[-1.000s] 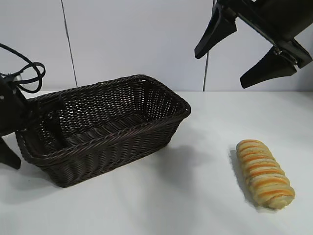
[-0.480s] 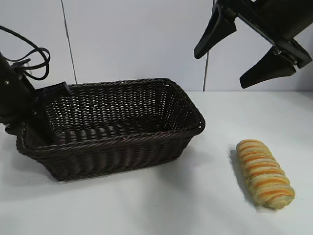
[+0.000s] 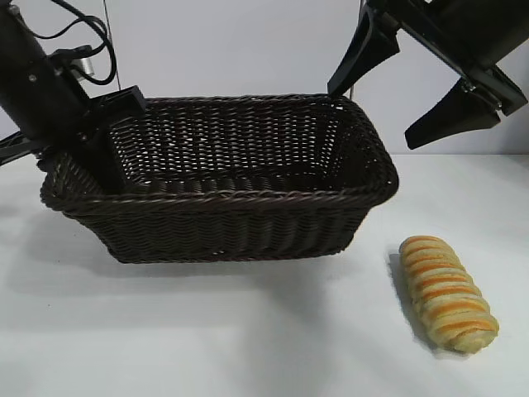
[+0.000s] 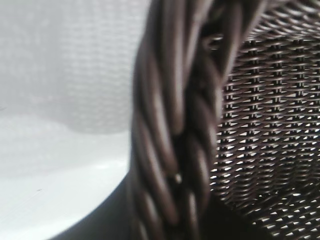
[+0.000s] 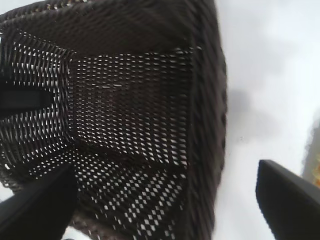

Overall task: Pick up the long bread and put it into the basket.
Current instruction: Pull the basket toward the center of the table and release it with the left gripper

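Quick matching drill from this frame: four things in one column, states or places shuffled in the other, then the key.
Things:
1. long bread
2. basket
3. left gripper
4. right gripper

States or places:
A. open, up in the air above the table's right side
B. lying on the table, right of the basket, untouched
C. shut on the basket's left end rim
D. held at one end, empty inside

Pairs: 1-B, 2-D, 3-C, 4-A

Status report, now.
Left gripper shut on basket rim, basket lifted. Right gripper open, high above. Long bread on table, untouched.
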`<state>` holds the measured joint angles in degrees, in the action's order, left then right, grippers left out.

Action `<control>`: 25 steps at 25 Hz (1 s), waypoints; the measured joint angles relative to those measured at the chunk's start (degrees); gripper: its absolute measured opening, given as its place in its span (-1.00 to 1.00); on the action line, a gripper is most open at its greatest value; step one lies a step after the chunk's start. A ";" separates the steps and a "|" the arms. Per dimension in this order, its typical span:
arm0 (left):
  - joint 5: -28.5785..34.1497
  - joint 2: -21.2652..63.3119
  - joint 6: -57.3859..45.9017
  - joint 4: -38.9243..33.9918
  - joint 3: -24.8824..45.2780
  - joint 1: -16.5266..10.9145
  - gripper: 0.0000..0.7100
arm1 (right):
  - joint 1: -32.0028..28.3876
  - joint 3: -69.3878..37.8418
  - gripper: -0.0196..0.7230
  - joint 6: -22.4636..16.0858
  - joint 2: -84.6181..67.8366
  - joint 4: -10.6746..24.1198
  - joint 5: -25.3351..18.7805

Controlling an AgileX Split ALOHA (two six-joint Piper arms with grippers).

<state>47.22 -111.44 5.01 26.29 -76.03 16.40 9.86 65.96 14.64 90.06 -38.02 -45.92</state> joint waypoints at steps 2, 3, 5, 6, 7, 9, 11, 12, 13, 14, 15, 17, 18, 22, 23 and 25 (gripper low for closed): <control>-0.87 -1.67 0.05 -0.22 0.00 0.00 -0.71 | 0.00 0.00 0.92 0.00 0.00 0.00 -0.18; -1.19 -2.48 0.05 -0.37 0.00 0.00 -0.71 | 0.00 0.00 0.92 0.00 0.00 0.00 -0.18; -2.08 -3.58 0.05 -0.76 0.00 0.00 -0.71 | 0.00 0.00 0.92 0.00 0.00 0.00 -0.25; -2.43 -3.96 -0.01 -0.76 0.00 0.00 -0.71 | 0.00 0.00 0.92 0.00 0.00 0.00 -0.27; -2.80 -4.07 -0.14 -0.76 0.00 0.00 -0.71 | 0.00 0.00 0.92 0.00 0.00 0.00 -0.27; -3.60 -4.12 -0.14 -0.76 0.00 0.00 -0.71 | 0.00 0.00 0.92 0.00 0.00 0.00 -0.32; -3.98 -4.12 -0.08 -0.76 0.00 0.00 -0.71 | 0.00 0.00 0.92 0.00 0.00 0.00 -0.32; -4.02 -4.15 0.05 -0.76 0.00 0.00 -0.71 | 0.00 0.00 0.92 0.00 0.00 0.00 -0.32; -4.02 -4.24 0.10 -0.93 0.00 0.00 -0.71 | 0.00 0.00 0.92 0.00 0.00 0.00 -0.34; -4.02 -4.43 0.22 -0.98 0.00 0.00 -0.71 | 0.00 0.00 0.92 0.00 0.00 0.00 -0.34; -4.02 -4.55 0.21 -0.98 0.00 0.00 -0.71 | 0.00 0.00 0.92 0.00 0.00 0.00 -0.34; -4.02 -4.68 0.21 -0.98 0.00 0.00 -0.71 | 0.00 0.00 0.92 0.00 0.00 0.06 -0.34; -4.16 -4.68 0.21 -0.98 0.00 0.00 -0.71 | 0.00 0.00 0.92 0.00 0.00 0.06 -0.39; -4.31 -4.68 0.21 -0.98 0.00 0.00 -0.70 | 0.00 0.00 0.92 0.00 0.00 0.06 -0.39; -4.31 -4.68 0.21 -0.98 0.00 0.00 -0.67 | 0.00 0.06 0.92 0.00 0.00 0.06 -0.39; -4.25 -4.68 0.21 -0.49 0.00 0.00 -0.46 | 0.00 0.16 0.92 0.00 0.00 0.06 -0.41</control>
<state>42.97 -116.12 5.22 25.80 -76.03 16.40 9.86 66.13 14.64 90.06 -37.96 -46.33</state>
